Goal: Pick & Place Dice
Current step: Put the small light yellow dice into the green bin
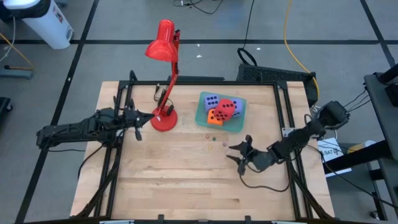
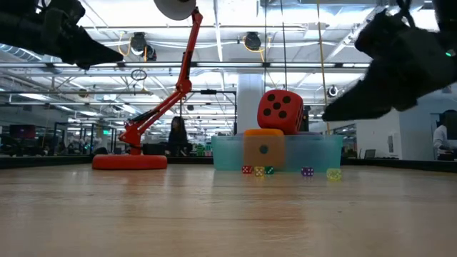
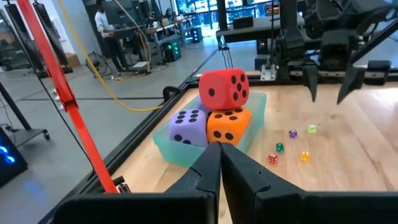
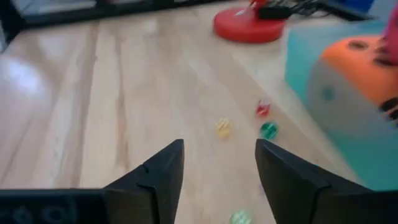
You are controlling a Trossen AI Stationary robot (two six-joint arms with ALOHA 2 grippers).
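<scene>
A teal tray at the table's far middle holds the large dice. The red die rests on top of the orange die and a purple die. A second purple die lies behind them. My right gripper hovers open above the table, on the near right of the tray, with nothing between its fingers. My left gripper is shut and empty, held level beside the red lamp's base and pointing toward the tray.
Several tiny coloured dice lie loose on the wood between the tray and my right gripper. The red lamp stands left of the tray, its arm leaning over the far edge. Black rails run along both table sides.
</scene>
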